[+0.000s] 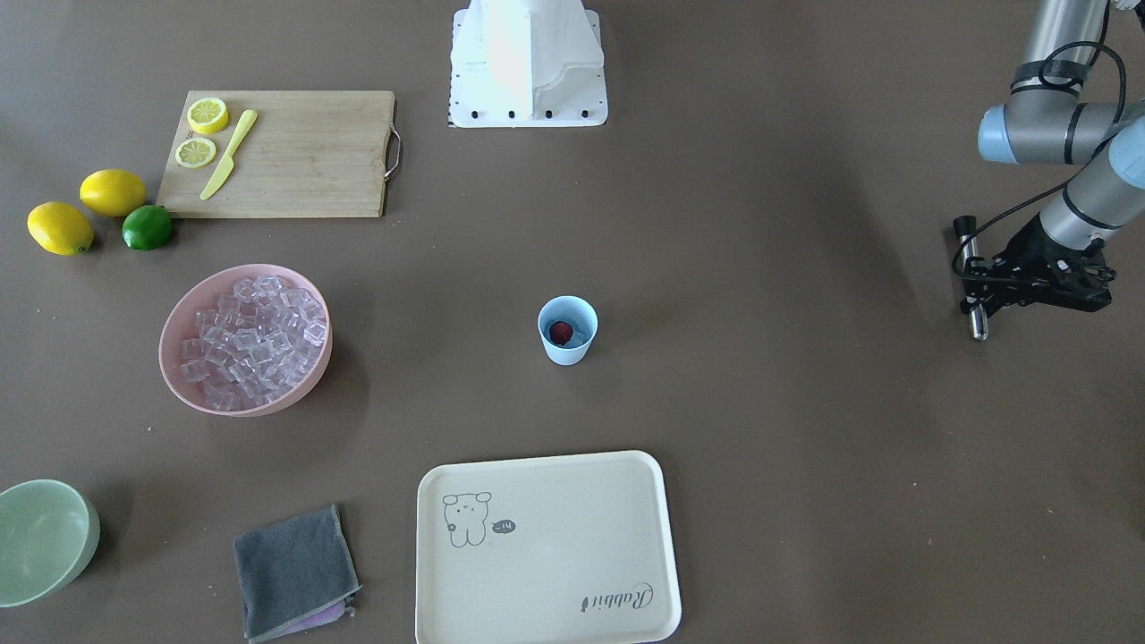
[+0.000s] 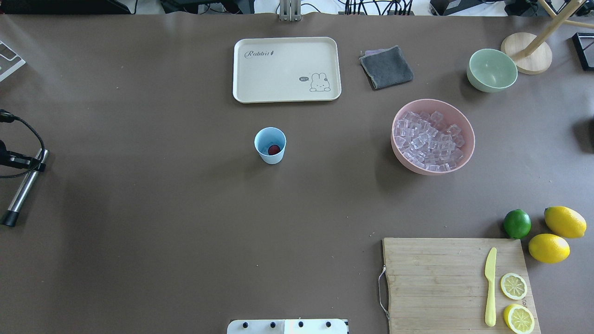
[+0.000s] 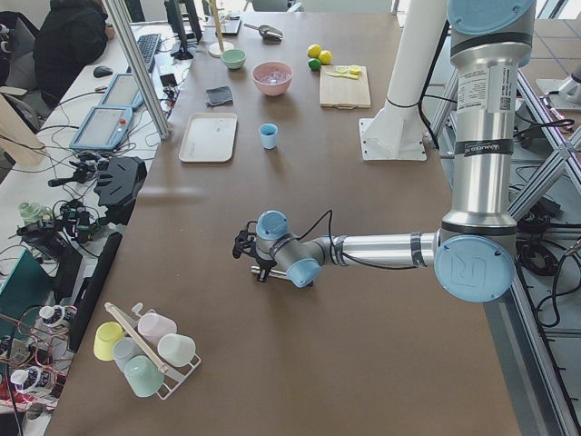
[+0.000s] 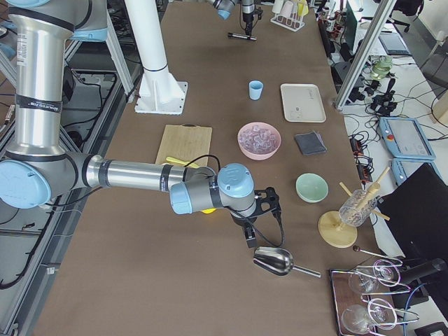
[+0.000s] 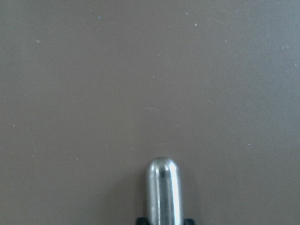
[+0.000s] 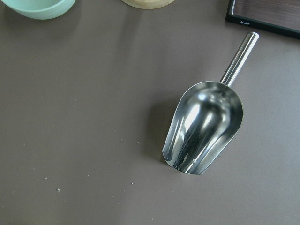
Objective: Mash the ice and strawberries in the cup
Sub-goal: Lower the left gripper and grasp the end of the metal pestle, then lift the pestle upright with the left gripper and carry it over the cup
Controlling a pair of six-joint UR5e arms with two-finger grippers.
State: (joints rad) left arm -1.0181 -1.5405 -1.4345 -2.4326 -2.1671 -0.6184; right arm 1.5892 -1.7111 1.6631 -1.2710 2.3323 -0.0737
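The light-blue cup (image 1: pixel 565 351) stands upright mid-table, also in the overhead view (image 2: pixel 269 158). One red strawberry (image 1: pixel 561 333) lies inside it (image 2: pixel 274 149). The ice (image 1: pixel 255 340) fills the pink bowl (image 2: pixel 464 153). My left gripper (image 1: pixel 984 284) is shut on a metal muddler rod (image 2: pixel 25 185), far out to the side of the cup; the rod's rounded end shows in the left wrist view (image 5: pixel 163 187). My right gripper (image 4: pixel 248 234) hovers by a steel scoop (image 6: pixel 204 126) lying on the table; I cannot tell whether it is open or shut.
A cream tray (image 2: pixel 241 69), a grey cloth (image 2: pixel 386 67) and a pale green bowl (image 2: pixel 492 69) lie beyond the cup. A cutting board (image 2: pixel 436 278) holds lemon slices and a yellow knife (image 2: pixel 490 285). Two lemons and a lime (image 2: pixel 517 223) sit beside it.
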